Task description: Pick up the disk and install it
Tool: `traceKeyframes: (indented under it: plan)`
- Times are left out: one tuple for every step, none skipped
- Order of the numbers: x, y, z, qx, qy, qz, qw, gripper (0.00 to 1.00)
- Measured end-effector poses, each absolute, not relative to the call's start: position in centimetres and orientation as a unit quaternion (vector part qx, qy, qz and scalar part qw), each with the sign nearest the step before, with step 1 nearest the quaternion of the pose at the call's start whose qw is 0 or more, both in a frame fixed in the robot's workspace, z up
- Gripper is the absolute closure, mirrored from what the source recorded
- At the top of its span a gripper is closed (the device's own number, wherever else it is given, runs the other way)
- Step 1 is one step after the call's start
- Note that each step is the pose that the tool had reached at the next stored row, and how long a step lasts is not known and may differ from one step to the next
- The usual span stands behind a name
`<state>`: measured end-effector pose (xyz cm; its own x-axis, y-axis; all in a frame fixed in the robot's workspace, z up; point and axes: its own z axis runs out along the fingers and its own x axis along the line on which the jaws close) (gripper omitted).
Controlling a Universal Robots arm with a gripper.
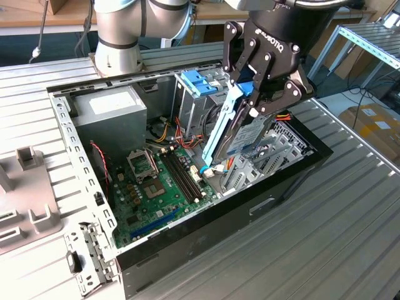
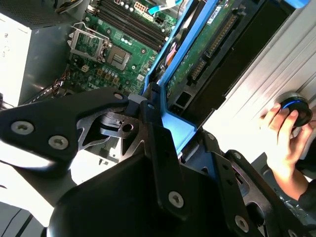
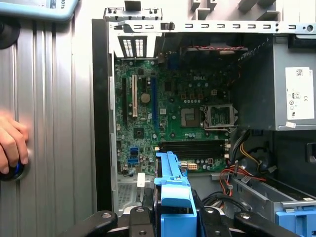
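Clearly the end effector (image 1: 249,92) grips the disk (image 1: 240,134) by its top — upright over the case (image 1: 206,232).

Place: a robotics lab or test workshop.
Tabletop: a ribbed aluminium tabletop (image 1: 350,212), with 1 industrial robot arm (image 1: 125,31) standing on it.
Workpiece: an opened desktop computer case (image 1: 250,209) lying on its side, its motherboard (image 1: 156,187) bare.
Surroundings: a metal-frame rack (image 1: 369,40), a cardboard box (image 1: 375,125) beyond the tabletop's edge, and a grey moulded fixture (image 1: 25,206) on the tabletop.
Person: a hand (image 3: 11,145) rests on a round knob (image 3: 12,172) on the tabletop.
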<state>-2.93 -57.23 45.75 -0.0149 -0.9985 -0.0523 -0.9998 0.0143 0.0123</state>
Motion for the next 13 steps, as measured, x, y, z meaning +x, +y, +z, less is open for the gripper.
traceKeyframes:
  plan:
    - [-2.9,-57.2,45.7,-0.703,0.711,0.023,0.014,0.63]
    - [-2.8,-57.2,45.7,-0.704,0.709,0.023,0.014,0.63]
    - [-2.7,-57.2,45.7,-0.705,0.709,0.023,0.014,0.63]
    - [-2.7,-57.2,45.7,-0.706,0.708,0.023,0.014,0.63]
    - [-2.6,-57.2,45.7,-0.707,0.707,0.023,0.014,0.63]
    - [-2.5,-57.2,45.7,-0.707,0.707,0.023,0.014,0.63]
    - [-2.4,-57.2,45.7,-0.707,0.706,0.023,0.014,0.63]
    - [-2.1,-57.2,45.7,-0.708,0.706,0.023,0.014,0.63]
    - [-1.9,-57.2,45.7,-0.708,0.706,0.023,0.014,0.63]
    - [-1.8,-57.2,45.7,-0.708,0.706,0.023,0.014,0.63]
    - [-1.8,-57.2,45.7,-0.708,0.705,0.023,0.014,0.63]
    - [-1.7,-57.2,45.6,-0.708,0.705,0.023,0.014,0.63]
    - [-1.5,-57.2,45.6,-0.709,0.705,0.023,0.014,0.63]
